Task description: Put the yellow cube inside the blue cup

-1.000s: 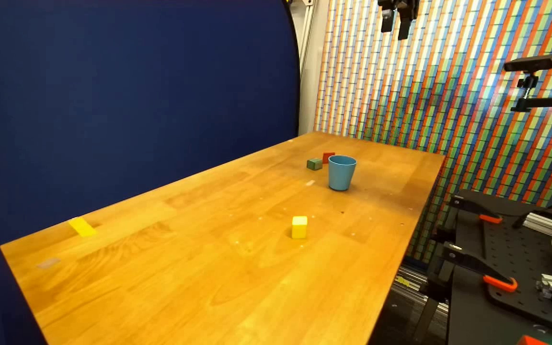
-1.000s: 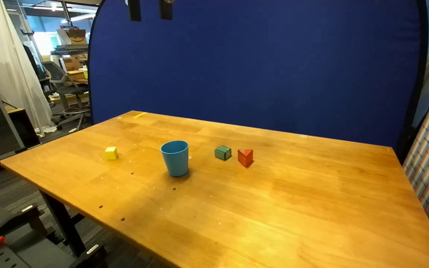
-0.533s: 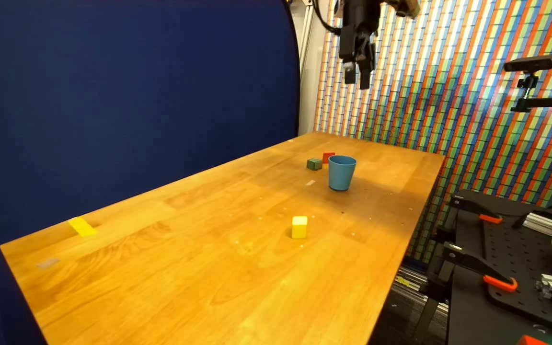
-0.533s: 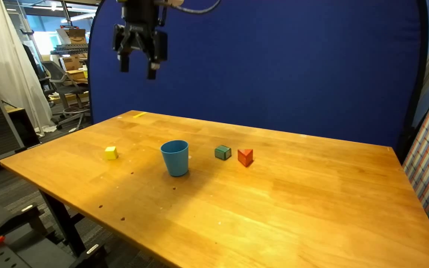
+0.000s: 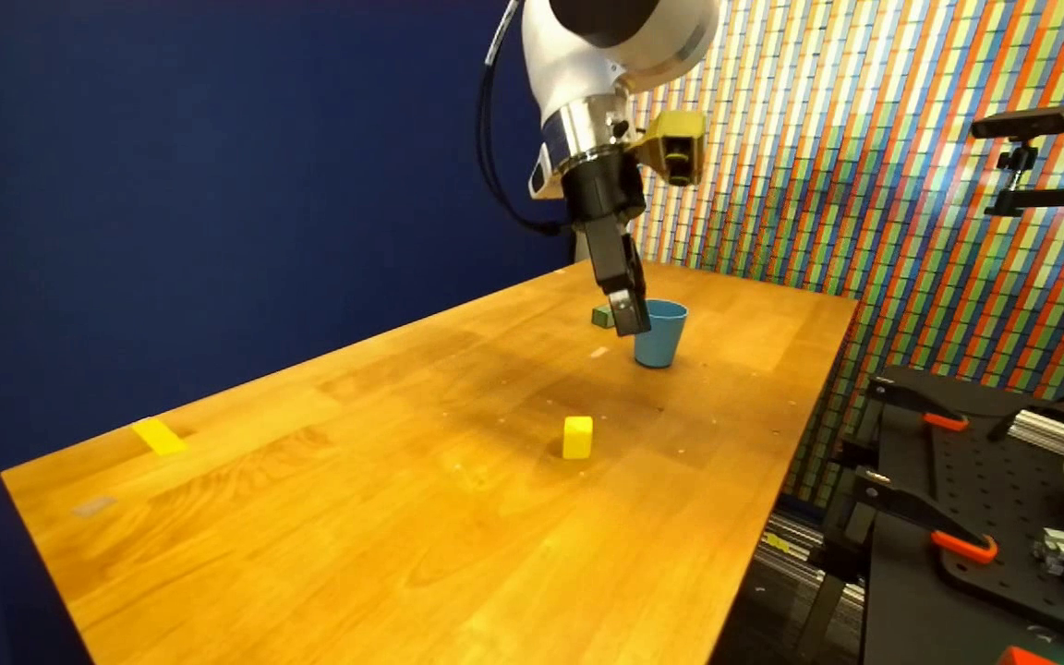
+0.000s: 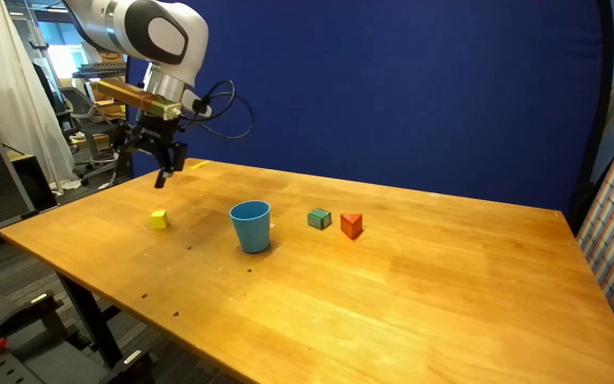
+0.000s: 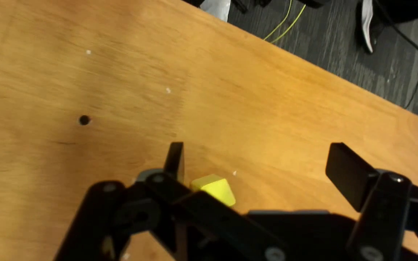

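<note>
There's the light-blue round cup (image 6: 253,233), upright on the light-brown wooden table (image 6: 445,298), mouth facing up. The small bright yellow cube (image 6: 159,220) sits on the tabletop, outside the cup and well apart from it, over to the cup's left in an exterior view. And here's the black two-fingered gripper (image 7: 258,165), mounted on the white robot arm (image 6: 198,40): it's released, its fingers (image 7: 350,175) spread wide, hanging in the air on the cube's side of the cup. In the wrist view the cube shows beside a finger, partly hidden by the black linkage. Look at it in an exterior view and a fingertip (image 5: 630,319) crosses in front of the cup's left rim, though gripper and cup are apart. To the cup's right, near it, we have a dark green block (image 6: 319,218), and farther from the cup a red triangular block (image 6: 351,226). Beyond the cup and to its left, by the table's far edge, lies a flat yellow strip (image 6: 200,165); behind the cup rises a dark-blue backdrop (image 6: 371,96).
</note>
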`<act>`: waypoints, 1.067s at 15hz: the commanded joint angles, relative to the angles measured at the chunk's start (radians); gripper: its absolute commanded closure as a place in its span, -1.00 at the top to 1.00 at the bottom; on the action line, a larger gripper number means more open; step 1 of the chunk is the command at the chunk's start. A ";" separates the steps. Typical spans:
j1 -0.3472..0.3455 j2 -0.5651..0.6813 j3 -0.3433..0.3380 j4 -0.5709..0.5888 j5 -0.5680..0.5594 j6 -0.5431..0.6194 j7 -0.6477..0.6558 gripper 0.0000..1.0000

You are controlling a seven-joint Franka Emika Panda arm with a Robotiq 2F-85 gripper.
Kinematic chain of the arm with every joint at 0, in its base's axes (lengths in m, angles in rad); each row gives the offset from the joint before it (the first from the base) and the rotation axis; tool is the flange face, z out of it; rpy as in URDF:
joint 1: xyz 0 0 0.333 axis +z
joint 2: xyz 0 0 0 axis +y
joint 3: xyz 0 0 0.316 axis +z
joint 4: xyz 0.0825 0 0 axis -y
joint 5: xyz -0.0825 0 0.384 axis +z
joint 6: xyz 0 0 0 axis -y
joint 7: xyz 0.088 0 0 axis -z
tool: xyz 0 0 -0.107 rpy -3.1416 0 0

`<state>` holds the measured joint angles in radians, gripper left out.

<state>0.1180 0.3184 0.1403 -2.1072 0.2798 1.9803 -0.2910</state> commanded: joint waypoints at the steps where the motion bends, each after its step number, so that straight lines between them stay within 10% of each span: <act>1: 0.014 0.107 0.046 0.060 -0.021 -0.013 -0.032 1.00; 12: 0.122 0.223 0.034 0.055 -0.296 0.346 0.132 1.00; 13: 0.126 0.230 0.029 0.054 -0.317 0.370 0.147 0.50; 16: 0.117 0.236 0.025 0.047 -0.343 0.398 0.172 0.12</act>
<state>0.2269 0.5424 0.1820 -2.0736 -0.0274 2.3453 -0.1592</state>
